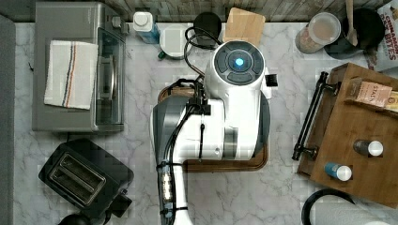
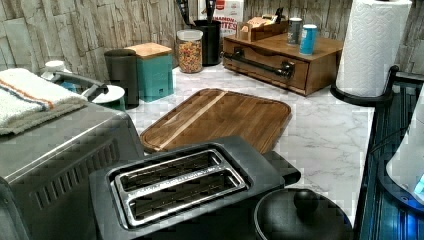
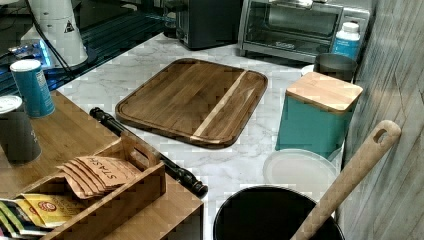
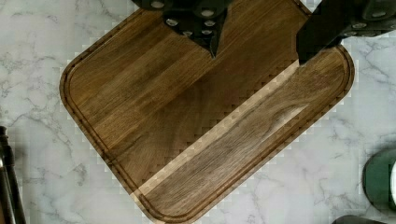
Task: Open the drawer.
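Marble counter (image 1: 141,93) carries everything. At the top view's left stand an oven (image 1: 70,70) and a toaster (image 1: 84,176). In the centre the gripper (image 4: 257,49), its fingers spread and empty, hangs over the board (image 4: 187,121). At the top view's right sits the drawer (image 2: 260,67): medium-brown wood, closed, a long black handle (image 1: 309,117) across its front.

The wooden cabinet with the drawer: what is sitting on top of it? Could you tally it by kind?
Cans: 2 (blue can, grey can)
Wooden organiser box holding tea packets: 1
Total: 3 things on the cabinet top, with the packets counted as the box's contents.
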Action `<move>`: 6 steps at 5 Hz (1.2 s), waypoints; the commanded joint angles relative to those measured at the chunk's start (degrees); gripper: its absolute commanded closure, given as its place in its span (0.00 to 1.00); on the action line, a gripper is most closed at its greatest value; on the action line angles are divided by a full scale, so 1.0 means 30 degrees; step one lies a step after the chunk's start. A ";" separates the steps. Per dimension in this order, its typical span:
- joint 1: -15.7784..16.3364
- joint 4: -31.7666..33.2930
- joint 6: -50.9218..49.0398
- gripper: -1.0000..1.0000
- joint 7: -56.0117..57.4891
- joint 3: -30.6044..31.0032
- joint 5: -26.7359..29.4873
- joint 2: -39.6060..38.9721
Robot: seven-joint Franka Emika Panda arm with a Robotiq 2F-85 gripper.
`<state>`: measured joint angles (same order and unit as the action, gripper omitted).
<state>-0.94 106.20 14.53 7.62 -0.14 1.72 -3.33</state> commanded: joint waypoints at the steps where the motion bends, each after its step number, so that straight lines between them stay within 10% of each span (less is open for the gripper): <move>1: -0.0007 -0.0004 -0.0002 0.00 0.0026 0.0007 0.0105 0.0000; 2: 0.0440 0.2475 0.2770 0.00 0.0571 -0.0690 -0.1133 0.1042; 6: -0.3139 0.2503 0.6114 0.00 0.7155 -0.3148 -0.2827 -0.0957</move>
<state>-3.22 116.16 32.98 23.67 -3.69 -4.30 -6.60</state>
